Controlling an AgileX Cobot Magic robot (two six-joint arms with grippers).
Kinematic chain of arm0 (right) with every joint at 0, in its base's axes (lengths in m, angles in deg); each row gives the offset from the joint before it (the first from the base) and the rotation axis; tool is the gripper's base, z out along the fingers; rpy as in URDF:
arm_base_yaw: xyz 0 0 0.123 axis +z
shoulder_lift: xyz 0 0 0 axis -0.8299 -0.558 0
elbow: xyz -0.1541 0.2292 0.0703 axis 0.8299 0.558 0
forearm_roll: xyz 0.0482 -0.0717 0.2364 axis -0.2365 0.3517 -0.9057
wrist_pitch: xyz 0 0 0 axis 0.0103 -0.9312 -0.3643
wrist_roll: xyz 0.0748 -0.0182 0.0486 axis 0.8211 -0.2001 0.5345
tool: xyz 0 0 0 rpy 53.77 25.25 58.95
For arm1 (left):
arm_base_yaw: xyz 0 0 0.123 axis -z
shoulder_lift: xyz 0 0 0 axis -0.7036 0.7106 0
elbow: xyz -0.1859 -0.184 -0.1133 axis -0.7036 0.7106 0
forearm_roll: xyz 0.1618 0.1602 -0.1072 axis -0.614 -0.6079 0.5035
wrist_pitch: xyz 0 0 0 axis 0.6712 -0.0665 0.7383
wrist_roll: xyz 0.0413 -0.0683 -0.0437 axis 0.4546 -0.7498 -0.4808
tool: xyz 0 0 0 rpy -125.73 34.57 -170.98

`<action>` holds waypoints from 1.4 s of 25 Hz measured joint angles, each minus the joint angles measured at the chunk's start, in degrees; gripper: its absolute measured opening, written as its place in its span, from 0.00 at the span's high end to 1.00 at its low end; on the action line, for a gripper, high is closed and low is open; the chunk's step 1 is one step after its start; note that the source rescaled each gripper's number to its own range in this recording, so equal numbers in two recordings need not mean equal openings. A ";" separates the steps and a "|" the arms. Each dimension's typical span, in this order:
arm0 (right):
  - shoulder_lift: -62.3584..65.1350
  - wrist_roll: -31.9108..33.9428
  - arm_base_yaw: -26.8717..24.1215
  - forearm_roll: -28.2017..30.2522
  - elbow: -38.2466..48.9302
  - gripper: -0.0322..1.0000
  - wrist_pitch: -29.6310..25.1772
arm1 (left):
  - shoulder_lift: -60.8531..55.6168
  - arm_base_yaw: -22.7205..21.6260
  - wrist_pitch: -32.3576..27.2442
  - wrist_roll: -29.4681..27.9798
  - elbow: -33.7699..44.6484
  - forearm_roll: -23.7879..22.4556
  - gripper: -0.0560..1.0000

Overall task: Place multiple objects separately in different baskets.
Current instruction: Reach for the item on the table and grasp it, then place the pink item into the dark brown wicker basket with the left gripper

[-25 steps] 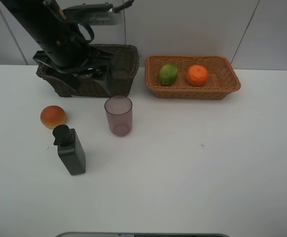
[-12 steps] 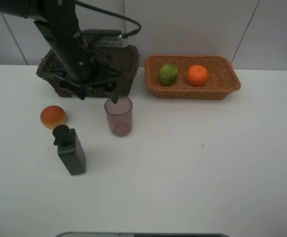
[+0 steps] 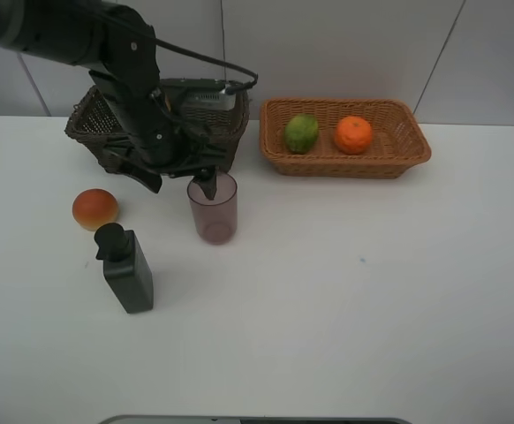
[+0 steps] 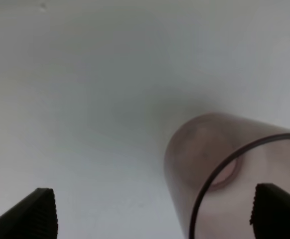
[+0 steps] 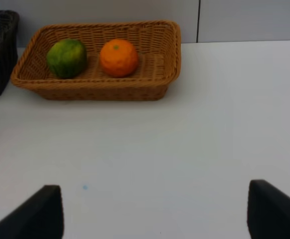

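Observation:
The translucent mauve cup (image 3: 213, 208) stands upright in front of the dark brown basket (image 3: 85, 121). My left gripper (image 3: 179, 184) hangs open just above it, one finger over the cup's mouth and the other outside its wall. In the left wrist view the cup (image 4: 219, 179) sits off to one side of the left gripper (image 4: 157, 219). An orange-red peach (image 3: 94, 208) and a dark grey pump dispenser (image 3: 129, 272) stand on the table to the left. The lime (image 3: 301, 132) and tangerine (image 3: 354, 134) lie in the tan basket (image 3: 345, 168). My right gripper (image 5: 155, 214) is open and holds nothing.
The left arm reaches over the dark brown basket and hides most of its inside. The right wrist view shows the tan basket (image 5: 100, 89) far ahead across bare white table (image 5: 185, 149). A wall stands right behind both baskets.
My left gripper has come out from over the dark brown basket and moved forward and down to the cup's rim. The objects have not moved.

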 joint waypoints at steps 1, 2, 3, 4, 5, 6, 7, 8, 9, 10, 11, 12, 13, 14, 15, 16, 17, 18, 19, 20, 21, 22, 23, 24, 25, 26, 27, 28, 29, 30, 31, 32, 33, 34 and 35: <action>0.00 0.00 0.00 0.00 0.00 0.44 0.00 | 0.41 0.00 0.23 0.00 0.00 0.00 0.00; 0.00 0.00 0.00 0.00 0.00 0.44 0.00 | 0.88 0.00 0.41 0.00 0.00 0.00 0.00; 0.00 0.00 0.00 0.00 0.00 0.44 0.00 | 1.31 0.00 0.84 0.00 0.00 0.00 0.00; 0.00 0.00 0.00 0.00 0.00 0.44 0.00 | 1.76 0.00 1.25 -0.05 0.00 0.00 0.00; 0.00 0.00 0.00 0.00 0.00 0.44 0.00 | 2.09 0.00 1.53 -0.04 0.00 0.00 0.00; 0.00 0.00 0.00 0.00 0.00 0.44 0.00 | 2.41 0.00 1.95 -0.04 0.00 0.00 0.00; 0.00 0.00 0.00 0.00 0.00 0.44 0.00 | 2.74 0.00 2.38 -0.04 0.00 0.00 0.00; 0.00 0.00 0.00 0.00 0.00 0.44 0.00 | 3.00 0.00 2.84 -0.04 0.00 0.00 0.00; 0.00 0.00 0.00 0.00 0.00 0.44 0.00 | 3.24 0.00 3.33 -0.04 0.00 0.00 0.00; 0.00 0.00 0.00 0.00 0.00 0.44 0.00 | 3.53 0.00 3.71 -0.04 0.00 0.00 0.00; 0.00 0.00 0.00 0.00 0.00 0.44 0.00 | 3.76 0.00 4.12 -0.04 0.00 0.00 0.00; 0.00 0.00 0.00 0.00 0.00 0.44 0.00 | 3.95 0.00 4.40 -0.04 0.00 0.00 0.00; 0.00 0.00 0.00 0.00 0.00 0.44 0.00 | 3.95 0.00 4.40 -0.04 0.00 0.00 0.00; 0.00 0.00 0.00 0.00 0.00 0.44 0.00 | 4.29 0.00 4.58 -0.04 0.00 0.00 0.00; 0.00 0.00 0.00 0.00 0.00 0.44 0.00 | 4.64 0.00 4.63 0.02 0.00 0.00 0.00; 0.00 0.00 0.00 0.00 0.00 0.44 0.00 | 5.03 0.00 4.63 0.02 0.00 0.00 0.00; 0.00 0.00 0.00 0.00 0.00 0.44 0.00 | 5.44 0.00 4.63 0.08 0.00 0.00 0.00; 0.00 0.00 0.00 0.00 0.00 0.44 0.00 | 5.88 0.00 4.63 0.13 0.00 0.00 0.01; 0.00 0.00 0.00 0.00 0.00 0.44 0.00 | 6.28 0.00 4.63 0.14 0.00 0.00 0.04; 0.00 0.00 0.00 0.00 0.00 0.44 0.00 | 6.62 0.00 4.58 0.14 0.00 0.00 0.09; 0.00 0.00 0.00 0.00 0.00 0.44 0.00 | 7.26 0.00 4.37 0.14 0.00 0.00 0.27; 0.00 0.00 0.00 0.00 0.00 0.44 0.00 | 7.31 0.00 4.16 0.18 0.00 0.00 0.41; 0.00 0.00 0.00 0.00 0.00 0.44 0.00 | 7.31 0.05 4.15 0.18 0.00 0.00 0.57; 0.00 0.00 0.00 0.00 0.00 0.44 0.00 | 7.31 0.05 4.10 0.18 0.00 0.00 0.73; 0.00 0.00 0.00 0.00 0.00 0.44 0.00 | 7.31 0.05 4.10 0.18 0.00 0.00 0.85; 0.00 0.00 0.00 0.00 0.00 0.44 0.00 | 7.31 0.05 4.10 0.18 0.00 0.00 0.95; 0.00 0.00 0.00 0.00 0.00 0.44 0.00 | 7.31 0.05 4.10 0.18 0.00 0.00 0.94; 0.00 0.00 0.00 0.00 0.00 0.44 0.00 | 7.31 0.05 4.10 0.18 0.00 0.00 0.94; 0.00 0.00 0.00 0.00 0.00 0.44 0.00 | 7.31 0.05 4.10 0.18 0.00 0.00 0.94; 0.00 0.00 0.00 0.00 0.00 0.44 0.00 | 7.31 0.05 4.10 0.18 0.00 0.00 0.94; 0.00 0.00 0.00 0.00 0.00 0.44 0.00 | 7.31 0.05 4.10 0.18 0.00 0.00 0.94; 0.00 0.00 0.00 0.00 0.00 0.44 0.00 | 7.31 0.05 4.10 0.18 0.00 0.00 0.94; 0.00 0.00 0.00 0.00 0.00 0.44 0.00 | 7.31 0.05 4.10 0.18 0.00 0.00 0.94; 0.00 0.00 0.00 0.00 0.00 0.44 0.00 | 7.31 0.05 4.10 0.18 0.00 0.00 0.94; 0.00 0.00 0.00 0.00 0.00 0.44 0.00 | 7.31 0.05 4.10 0.18 0.00 0.00 0.94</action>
